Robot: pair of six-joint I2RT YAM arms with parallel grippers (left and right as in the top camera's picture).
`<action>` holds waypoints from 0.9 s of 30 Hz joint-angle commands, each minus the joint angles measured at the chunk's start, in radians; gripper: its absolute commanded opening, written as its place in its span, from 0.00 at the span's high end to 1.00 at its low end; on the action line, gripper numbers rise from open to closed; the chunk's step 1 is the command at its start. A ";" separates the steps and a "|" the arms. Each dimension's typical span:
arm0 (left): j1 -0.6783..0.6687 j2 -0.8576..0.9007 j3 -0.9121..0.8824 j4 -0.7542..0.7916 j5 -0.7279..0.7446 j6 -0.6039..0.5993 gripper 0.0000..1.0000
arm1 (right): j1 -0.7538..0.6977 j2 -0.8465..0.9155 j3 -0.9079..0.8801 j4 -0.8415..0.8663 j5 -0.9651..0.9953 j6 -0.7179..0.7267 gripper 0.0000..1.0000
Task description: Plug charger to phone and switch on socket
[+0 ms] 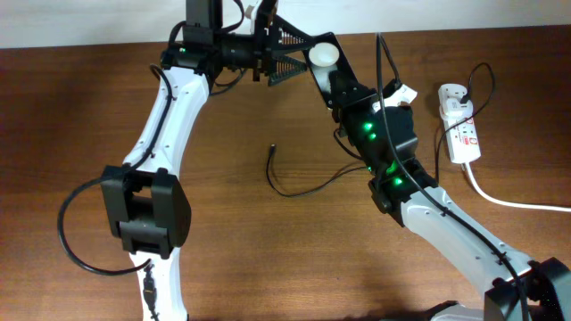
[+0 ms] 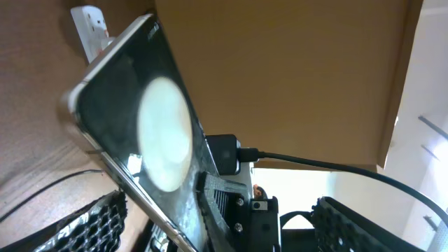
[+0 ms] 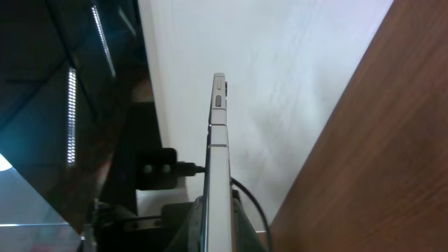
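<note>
The brown wooden table (image 1: 89,107) carried both white-and-black arms, which met at its far edge. The short white power strip with red marks (image 1: 461,129) lay well off to the outer side of the right gripper (image 1: 332,76), with its thick white cord (image 1: 517,203) trailing away. Whether its switch was on could not be told.

The right gripper pinched the flat black phone with a white round blob on its face (image 2: 119,105). In the right wrist view the phone's thin edge rose from between the closed fingers. The phone was held tilted and clear of the table, probably to hand it to the other arm; the port itself was not visible.

The left gripper (image 1: 299,53) faced the phone with its black mesh fingers (image 2: 91,224) spread wide and holding nothing.

The long thin black charger cable (image 1: 299,190) curled on the table, well short of both pairs of fingers. Its far run passed under the right arm, which could snag it. Its small black plug tip (image 1: 271,148) lay loose and unplugged, but the left fingers likely had to take the phone first.
</note>
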State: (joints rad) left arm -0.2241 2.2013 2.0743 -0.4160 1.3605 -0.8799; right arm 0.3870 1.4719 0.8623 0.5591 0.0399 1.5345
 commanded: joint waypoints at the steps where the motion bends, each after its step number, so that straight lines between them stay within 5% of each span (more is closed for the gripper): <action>1: -0.017 -0.003 0.021 0.005 -0.027 -0.047 0.13 | 0.006 -0.006 0.042 0.038 -0.010 0.053 0.96; 5: -0.043 -0.003 0.021 0.037 -0.086 -0.142 0.15 | 0.006 -0.006 0.048 0.045 -0.009 0.098 0.96; 8: -0.065 -0.003 0.021 0.137 -0.132 -0.173 0.50 | 0.020 -0.005 0.049 0.043 -0.013 0.098 0.96; 17: -0.110 -0.003 0.021 0.176 -0.165 -0.227 0.53 | 0.032 -0.005 0.049 0.040 -0.012 0.098 0.96; 23: -0.123 -0.003 0.021 0.176 -0.173 -0.227 0.70 | 0.032 -0.005 0.049 0.039 -0.033 0.098 0.96; 27: -0.123 -0.003 0.021 0.176 -0.177 -0.227 0.71 | 0.032 -0.005 0.049 0.029 -0.040 0.098 0.96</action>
State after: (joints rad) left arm -0.3298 2.2013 2.0743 -0.2485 1.1721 -1.1126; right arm 0.4023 1.4719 0.8871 0.5941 0.0456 1.6421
